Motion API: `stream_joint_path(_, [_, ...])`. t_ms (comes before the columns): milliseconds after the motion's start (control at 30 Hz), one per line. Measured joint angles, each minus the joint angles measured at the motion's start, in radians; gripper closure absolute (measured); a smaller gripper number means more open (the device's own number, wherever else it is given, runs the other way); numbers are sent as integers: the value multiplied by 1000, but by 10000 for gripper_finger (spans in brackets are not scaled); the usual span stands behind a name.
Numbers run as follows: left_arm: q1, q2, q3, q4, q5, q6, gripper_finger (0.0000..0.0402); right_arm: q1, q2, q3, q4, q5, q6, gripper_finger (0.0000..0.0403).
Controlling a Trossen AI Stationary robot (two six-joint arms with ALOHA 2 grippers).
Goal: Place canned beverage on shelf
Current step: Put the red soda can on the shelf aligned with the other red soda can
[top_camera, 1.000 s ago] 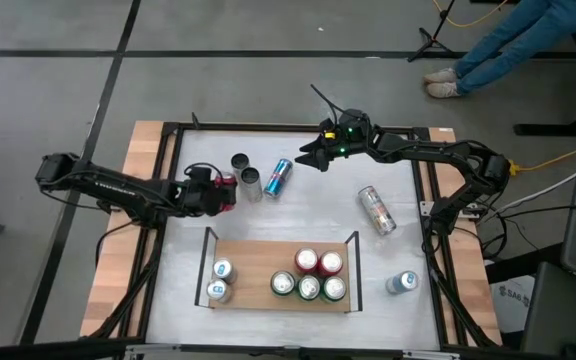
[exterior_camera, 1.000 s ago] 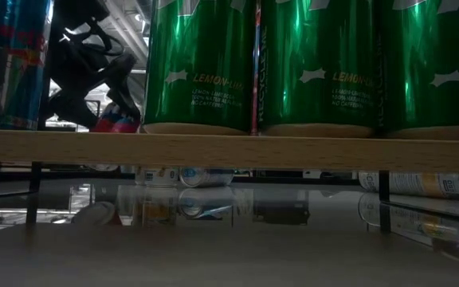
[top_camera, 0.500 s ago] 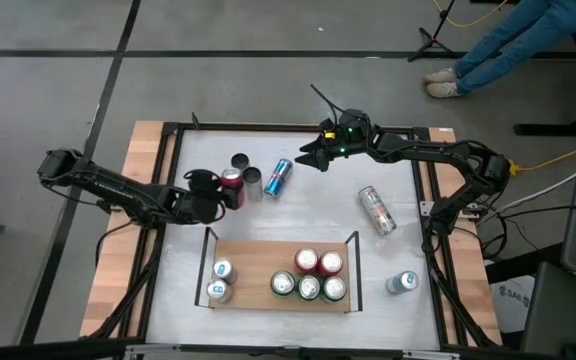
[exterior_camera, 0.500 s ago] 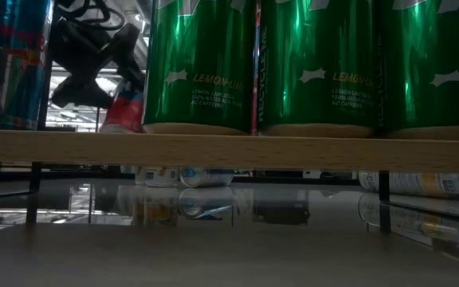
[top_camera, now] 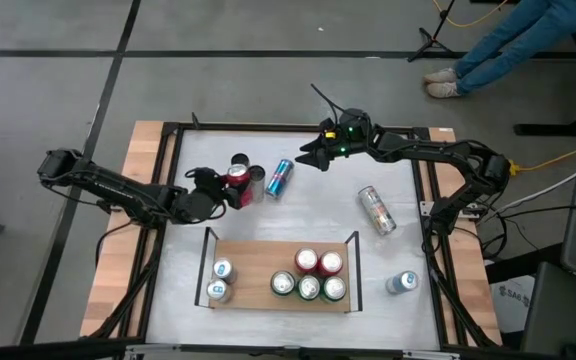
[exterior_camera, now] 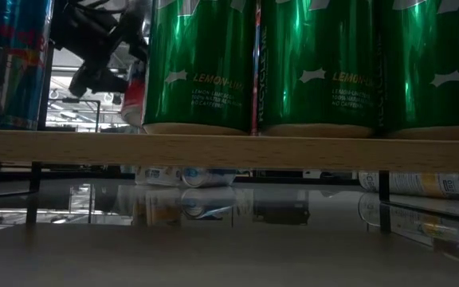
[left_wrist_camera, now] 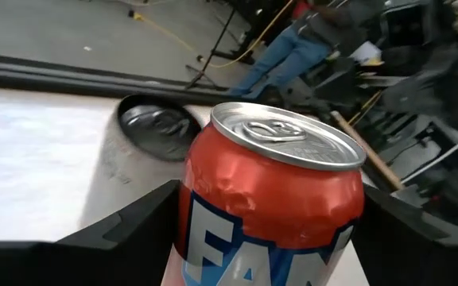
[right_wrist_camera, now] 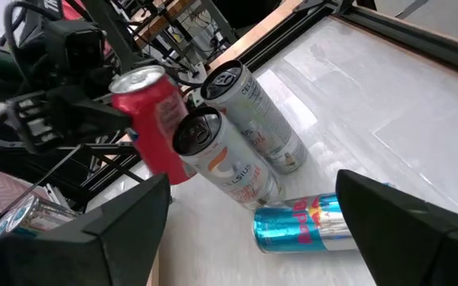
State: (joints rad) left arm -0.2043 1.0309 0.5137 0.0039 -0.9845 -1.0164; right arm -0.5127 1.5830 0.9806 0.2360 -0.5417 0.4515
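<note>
The table [top_camera: 388, 170] carries the shelf [top_camera: 253, 250], a wooden board near the front edge with black rails at its short ends; green cans [exterior_camera: 317, 64] and two red-topped ones fill its right half, two cans stand at its left end, and a bare strip lies between. The left arm reaches in from the table's left side, and the left gripper [top_camera: 230, 190] is clenched on a red can [top_camera: 238, 178], its fingers [left_wrist_camera: 126, 230] on either side of the can body in the left wrist view. The can is off the table and tilted, as the right wrist view shows, just beside two grey cans [right_wrist_camera: 237, 127] standing behind the shelf. A blue can [top_camera: 279, 177] lies on its side near them, a silver can [top_camera: 376, 210] lies further right, and one more can [top_camera: 401, 283] stands off the shelf's right end. The right gripper [top_camera: 320, 152] waits at the back of the table, fingers released and grasping nothing. Judgement: the lift is done and the carry to the shelf is in hand. To do it well, bring the can upright before travel, clear the grey cans without clipping them, cross over the shelf's back edge, set down in the bare strip apart from the cans on the shelf, and release only when the base sits flat.
</note>
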Motion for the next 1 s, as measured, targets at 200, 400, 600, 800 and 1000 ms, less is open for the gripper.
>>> stream_joint_path(200, [0,0,1,130,4,107,99,-33,-15,0,0,-46,-14,56])
stream_joint_path(400, [0,0,1,223,5,167,99,-58,-46,0,-2,-54,-15,56])
stream_joint_path(600, [0,0,1,339,34,244,99,-95,-89,0,-3,-68,-15,56])
stream_joint_path(800, [3,3,1,463,47,327,99,-144,-126,0,-8,-101,-16,56])
stream_joint_path(1000, [12,60,55,513,58,414,99,-184,-133,0,-9,-106,-16,56])
